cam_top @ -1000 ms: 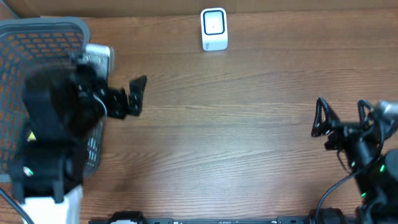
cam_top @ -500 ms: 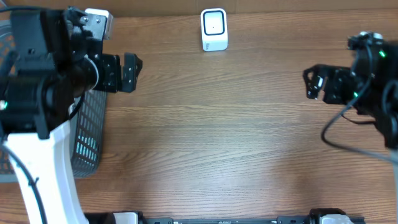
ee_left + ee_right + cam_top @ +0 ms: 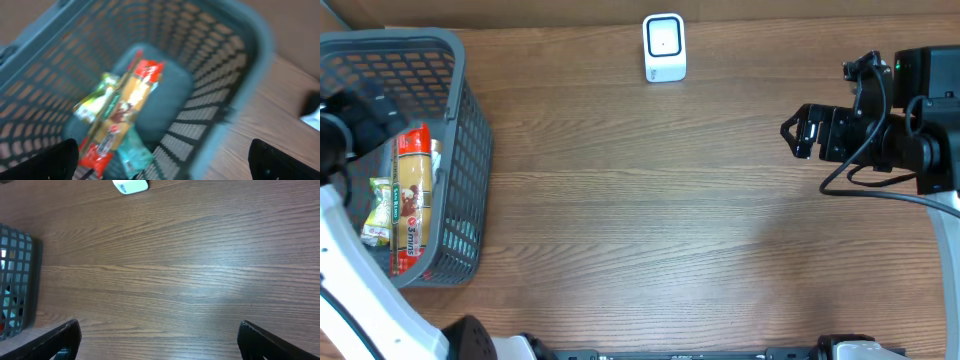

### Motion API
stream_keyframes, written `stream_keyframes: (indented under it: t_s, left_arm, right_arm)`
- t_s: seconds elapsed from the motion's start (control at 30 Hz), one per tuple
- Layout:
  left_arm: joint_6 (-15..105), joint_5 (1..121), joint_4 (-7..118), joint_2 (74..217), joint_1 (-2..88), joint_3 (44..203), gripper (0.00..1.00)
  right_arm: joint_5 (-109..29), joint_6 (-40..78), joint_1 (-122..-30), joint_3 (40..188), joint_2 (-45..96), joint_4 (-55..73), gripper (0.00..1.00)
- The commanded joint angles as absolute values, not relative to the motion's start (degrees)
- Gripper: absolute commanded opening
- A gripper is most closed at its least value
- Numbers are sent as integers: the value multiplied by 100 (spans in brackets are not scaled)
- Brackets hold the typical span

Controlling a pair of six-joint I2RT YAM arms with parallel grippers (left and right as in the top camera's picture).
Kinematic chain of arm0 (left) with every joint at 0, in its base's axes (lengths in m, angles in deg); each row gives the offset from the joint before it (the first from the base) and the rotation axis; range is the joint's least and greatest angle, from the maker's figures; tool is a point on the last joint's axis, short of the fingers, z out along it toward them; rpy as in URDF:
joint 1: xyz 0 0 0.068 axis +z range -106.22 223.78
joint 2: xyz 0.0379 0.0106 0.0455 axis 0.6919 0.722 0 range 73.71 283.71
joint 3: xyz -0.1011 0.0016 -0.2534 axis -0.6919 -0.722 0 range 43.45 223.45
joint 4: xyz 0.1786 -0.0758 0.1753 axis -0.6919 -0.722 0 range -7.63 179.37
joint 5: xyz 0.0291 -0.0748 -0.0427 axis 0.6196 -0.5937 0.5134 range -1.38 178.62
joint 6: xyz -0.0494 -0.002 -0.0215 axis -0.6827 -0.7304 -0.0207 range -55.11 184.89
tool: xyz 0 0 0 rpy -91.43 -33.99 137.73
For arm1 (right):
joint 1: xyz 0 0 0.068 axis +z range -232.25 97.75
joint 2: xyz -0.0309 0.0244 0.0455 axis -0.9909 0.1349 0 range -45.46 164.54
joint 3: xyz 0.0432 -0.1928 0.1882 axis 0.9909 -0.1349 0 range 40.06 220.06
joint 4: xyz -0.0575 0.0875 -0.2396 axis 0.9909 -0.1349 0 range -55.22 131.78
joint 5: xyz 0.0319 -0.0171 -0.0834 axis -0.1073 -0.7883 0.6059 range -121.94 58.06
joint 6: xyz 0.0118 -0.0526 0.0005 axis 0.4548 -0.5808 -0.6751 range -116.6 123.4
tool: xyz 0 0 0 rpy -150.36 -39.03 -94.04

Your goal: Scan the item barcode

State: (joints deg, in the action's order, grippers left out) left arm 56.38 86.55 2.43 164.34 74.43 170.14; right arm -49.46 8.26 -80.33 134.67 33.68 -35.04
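Pick step: my left claw (image 3: 170, 167) hangs wide open and empty over the grey basket (image 3: 470, 120), where the long yellow-and-red packet (image 3: 120, 112) lies. The right claw (image 3: 798, 132) is wide open too, holding nothing. Next I reckon I drop in, pinch the packet, and show it to the white scanner (image 3: 664, 47).

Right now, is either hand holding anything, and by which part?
Nothing is held. The left hand is open above the basket, its packets untouched; the right hand is open over the table.
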Motion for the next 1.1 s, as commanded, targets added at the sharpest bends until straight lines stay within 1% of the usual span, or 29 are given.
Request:
stream_keyframes:
  t_s: [0.0, 0.1, 0.33, 0.53, 0.57, 0.8, 0.93, 1.07]
  left_arm:
    - [5470, 8830, 217, 16895, 7832, 16748, 100]
    - [5325, 8961, 291, 17120, 8053, 16437, 95]
    - [5385, 8970, 1170, 17205, 8254, 15235, 93]
    - [5625, 8964, 2565, 17208, 8038, 13788, 93]
    - [5710, 8966, 2971, 17208, 7957, 13386, 93]
    - [5765, 9034, 4307, 17208, 7863, 12044, 92]
    - [5756, 9401, 4652, 17208, 7863, 11557, 84]
    - [5656, 9851, 4947, 17219, 7863, 11176, 84]
  right_arm:
    - [-5005, 778, -8005, 13613, 3311, -3513, 100]
    - [-5002, 778, -8005, 13613, 3311, -3521, 100]
    - [-5002, 770, -8005, 13606, 3311, -3515, 100]
    - [-4976, 759, -8005, 13606, 3311, -3515, 100]
    - [-4922, 759, -8005, 13606, 3311, -3528, 100]
    - [-4849, 759, -8005, 13602, 3311, -3535, 100]
    - [-4847, 759, -8005, 13602, 3311, -3532, 100]
    - [-4738, 759, -8005, 13602, 3311, -3532, 100]
